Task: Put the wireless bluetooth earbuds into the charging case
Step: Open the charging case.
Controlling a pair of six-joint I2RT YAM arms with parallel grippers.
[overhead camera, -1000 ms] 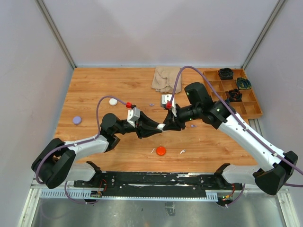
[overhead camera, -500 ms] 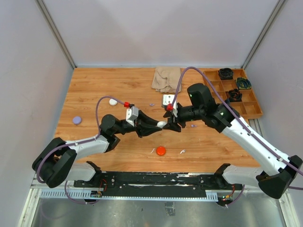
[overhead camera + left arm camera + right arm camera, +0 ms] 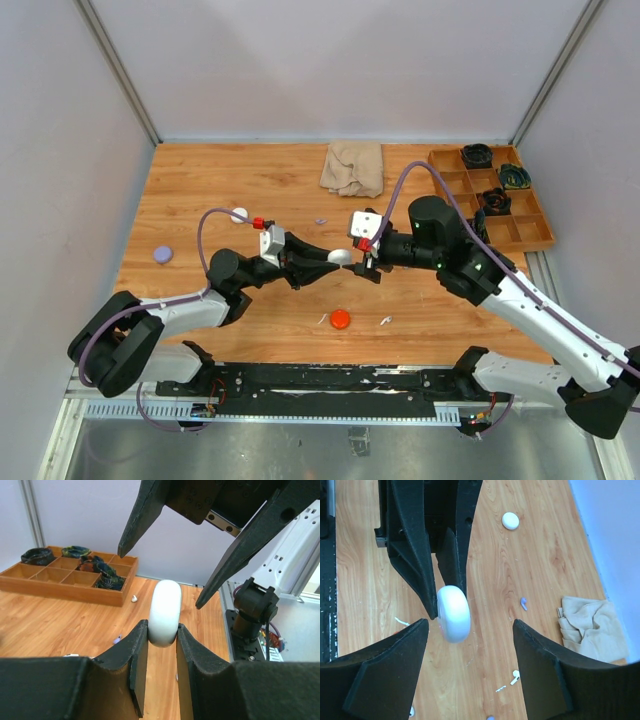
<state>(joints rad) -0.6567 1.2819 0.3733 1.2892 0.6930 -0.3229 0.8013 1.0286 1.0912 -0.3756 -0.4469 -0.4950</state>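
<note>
My left gripper (image 3: pixel 162 630) is shut on a white round charging case (image 3: pixel 165 612), held on edge above the table, closed. My right gripper (image 3: pixel 470 625) stands open around the case (image 3: pixel 453 613) without touching it; its dark fingers (image 3: pixel 132 535) show above the case in the left wrist view. In the top view the two grippers meet at mid-table, left (image 3: pixel 338 257) and right (image 3: pixel 366 262). Earbuds lie loose on the wood: a purple earbud (image 3: pixel 523 603), a white earbud (image 3: pixel 515 676), and another white earbud (image 3: pixel 385 321) near the front.
A red puck (image 3: pixel 340 319) lies near the front edge, a white puck (image 3: pixel 239 214) and a purple puck (image 3: pixel 163 254) to the left. A beige cloth (image 3: pixel 353 167) lies at the back. A wooden compartment tray (image 3: pixel 455 183) sits at the back right.
My right gripper has opened, let go of the white case and risen a little. My left gripper keeps its grip on the case.
</note>
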